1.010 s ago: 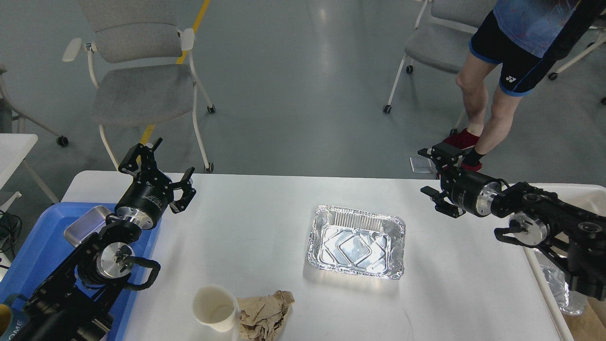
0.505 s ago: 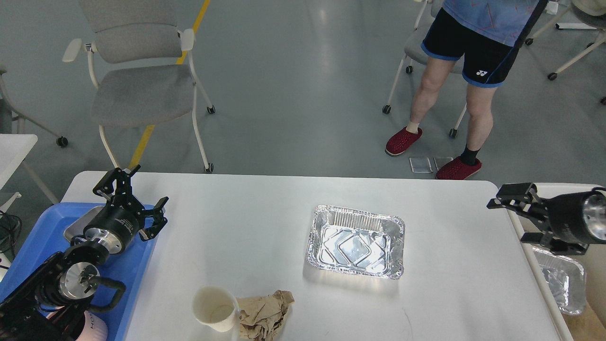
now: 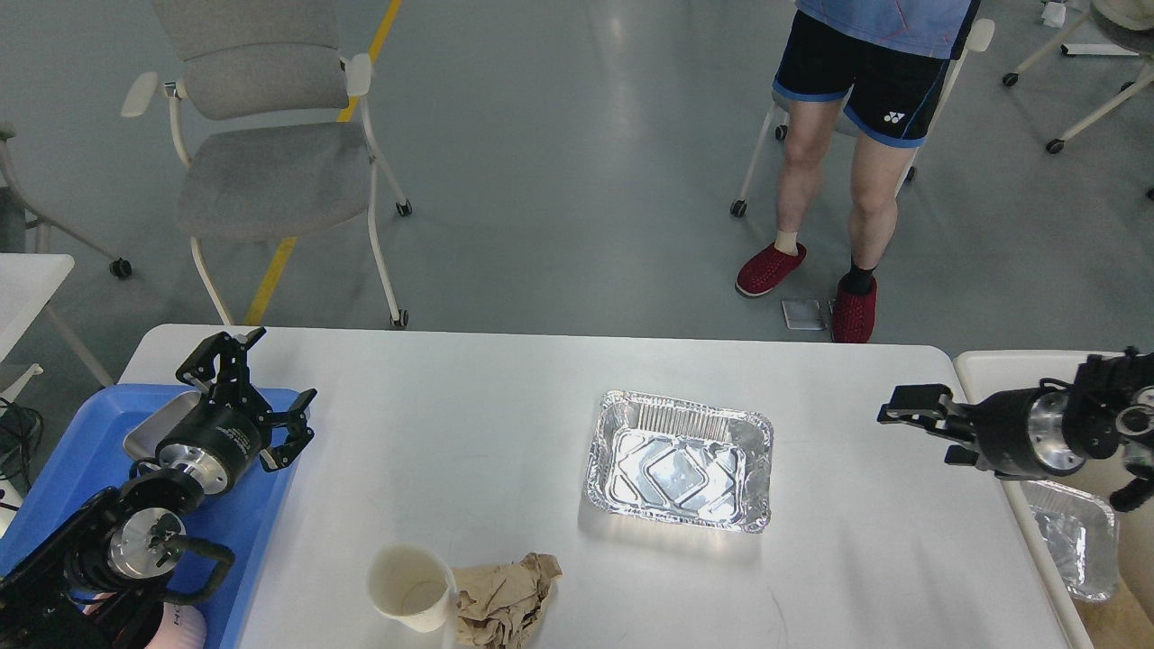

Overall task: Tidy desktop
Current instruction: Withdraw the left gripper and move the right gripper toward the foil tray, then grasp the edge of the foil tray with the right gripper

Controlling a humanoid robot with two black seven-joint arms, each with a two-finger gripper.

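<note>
Grey office chair (image 3: 261,144) on castors, white frame, standing on the grey floor (image 3: 559,162). Yellow floor line (image 3: 270,261) passing beneath it. Person (image 3: 856,117) in black shorts and red slippers (image 3: 769,269), standing; head not shown. Second chair (image 3: 1091,54) seen at upper right. Small white side table (image 3: 27,279) cut off at left edge.

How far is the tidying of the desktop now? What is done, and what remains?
Done: one foil tray is in the right bin, a metal container and a cup are in the blue tray. In hand: nothing; the left gripper and right gripper are open and empty. Left on the desktop: the foil tray, the paper cup and the crumpled brown paper touching it.
</note>
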